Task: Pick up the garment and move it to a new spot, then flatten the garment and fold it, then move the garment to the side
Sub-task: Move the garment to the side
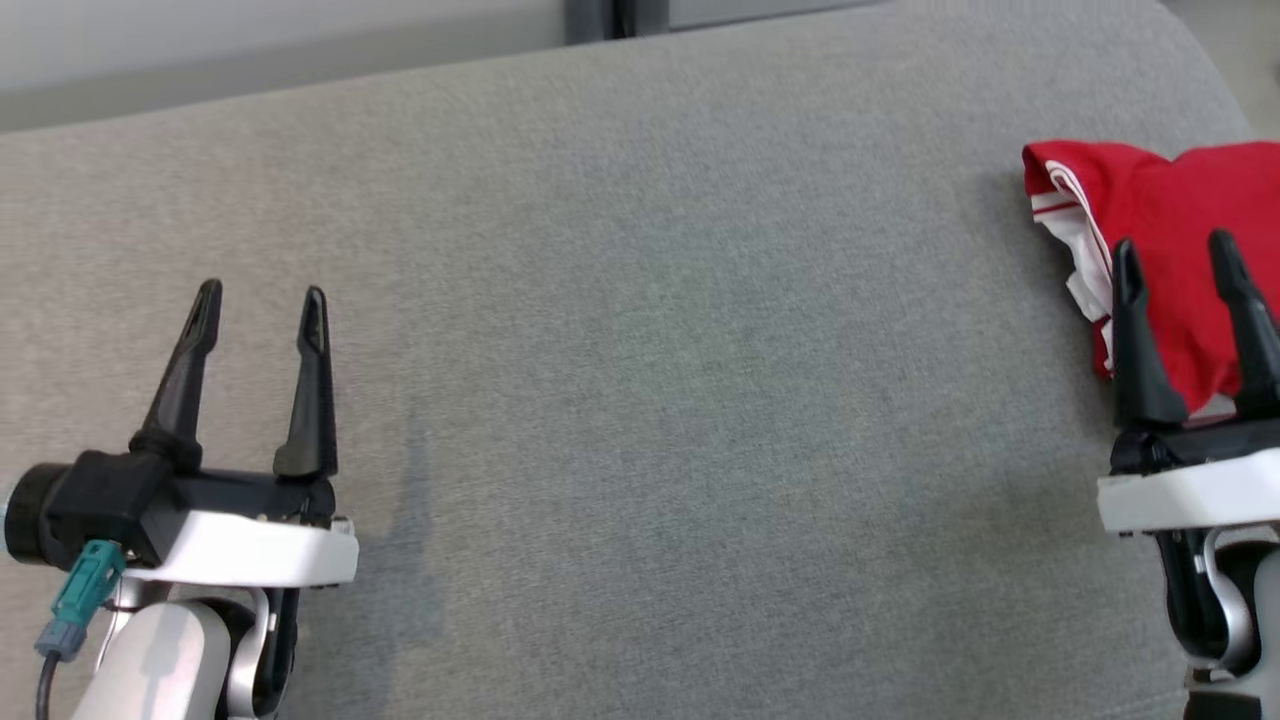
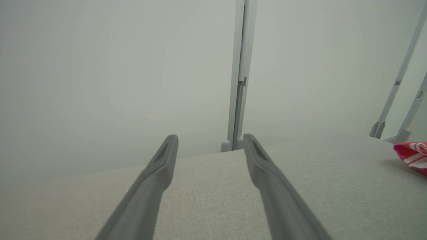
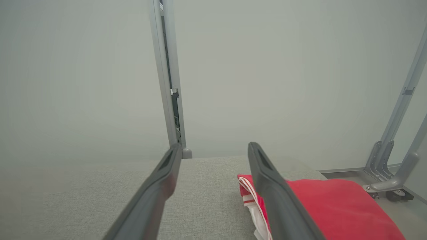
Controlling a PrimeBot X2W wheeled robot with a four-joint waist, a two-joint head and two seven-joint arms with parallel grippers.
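Observation:
A red garment [image 1: 1170,230] with white trim lies folded in a compact bundle at the far right of the grey padded surface [image 1: 640,350]. Its edge also peeks in at the right of the left wrist view as the garment [image 2: 413,155], and it spreads across the lower right of the right wrist view as the garment [image 3: 327,206]. My right gripper [image 1: 1177,265] hovers open over the bundle's near side, fingers apart with nothing between them. My left gripper [image 1: 262,305] stands open at the lower left, far from the cloth, and is empty.
A pale wall rises behind the surface, with a vertical grey post [image 2: 238,83] at its middle. Slanted metal frame legs [image 3: 397,146] with a caster stand on the floor past the surface's right end. The surface's far edge [image 1: 300,95] runs along the top.

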